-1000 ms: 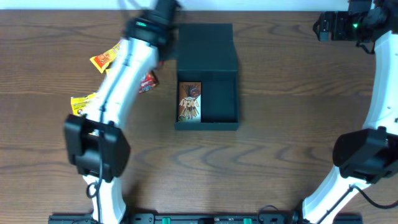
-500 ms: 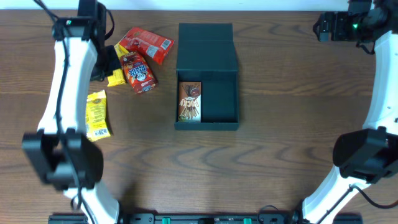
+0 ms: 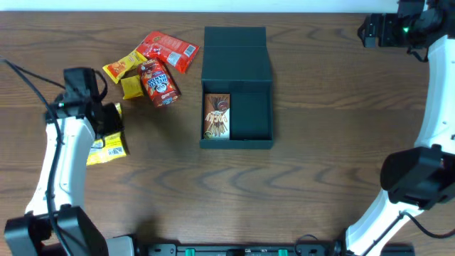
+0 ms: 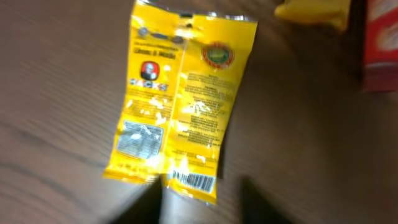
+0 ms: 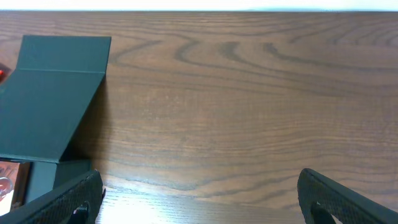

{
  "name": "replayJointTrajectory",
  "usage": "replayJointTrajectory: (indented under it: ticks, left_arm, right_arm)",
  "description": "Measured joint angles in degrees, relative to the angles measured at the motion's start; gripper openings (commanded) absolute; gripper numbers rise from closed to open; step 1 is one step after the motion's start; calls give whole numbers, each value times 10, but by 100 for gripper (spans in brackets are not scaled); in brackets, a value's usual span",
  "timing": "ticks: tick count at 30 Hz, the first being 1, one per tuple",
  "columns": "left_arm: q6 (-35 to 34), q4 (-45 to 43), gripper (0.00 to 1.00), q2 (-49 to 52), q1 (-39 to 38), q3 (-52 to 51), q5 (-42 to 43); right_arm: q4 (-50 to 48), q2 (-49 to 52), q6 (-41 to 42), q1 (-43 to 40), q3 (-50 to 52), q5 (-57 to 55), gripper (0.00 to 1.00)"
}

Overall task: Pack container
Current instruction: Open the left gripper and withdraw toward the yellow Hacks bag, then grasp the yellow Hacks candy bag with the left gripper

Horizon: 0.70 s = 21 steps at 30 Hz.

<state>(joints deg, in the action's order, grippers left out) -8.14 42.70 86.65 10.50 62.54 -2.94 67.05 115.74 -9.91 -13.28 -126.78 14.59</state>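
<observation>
The container (image 3: 237, 107) is a dark teal box at the table's middle, its lid (image 3: 235, 48) folded back. A brown snack packet (image 3: 217, 116) lies in its left half. A yellow packet (image 3: 106, 140) lies flat on the wood at the left. My left gripper (image 4: 202, 200) hovers over the yellow packet's (image 4: 180, 106) barcode end with blurred dark fingers (image 4: 148, 208) apart and nothing held. My right gripper (image 5: 202, 205) stands open over bare wood at the far right, right of the container (image 5: 53, 93), with its fingers (image 5: 62, 200) wide apart.
A loose heap of snacks lies left of the container: a red packet (image 3: 168, 50), a red round-faced packet (image 3: 158, 82) and two yellow-orange ones (image 3: 119, 67). The left wrist view shows a yellow packet corner (image 4: 314, 9) and a red packet (image 4: 380, 43) at top right.
My left arm has swung from beside the container out to the left and back toward the table's near side, uncovering the snack heap. Its gripper has opened. The right arm has not moved.
</observation>
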Motion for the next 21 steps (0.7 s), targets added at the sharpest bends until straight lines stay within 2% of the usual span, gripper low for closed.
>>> replayJointTrajectory:
  ticks: [5,12,18,19,21]
  left_arm:
    - [29,-40,88,43,16,-14,8]
    - [37,-80,89,129,45,-14,13]
    - [37,-89,93,157,46,-14,12]
    - [37,-91,92,163,46,-14,12]
    - [37,-94,82,178,46,-14,12]
  right_arm:
    - [3,0,0,2,0,0,99]
    - [24,0,0,2,0,0,99]
    - [32,0,0,2,0,0,99]
    - [34,0,0,2,0,0,99]
    - [36,0,0,2,0,0,99]
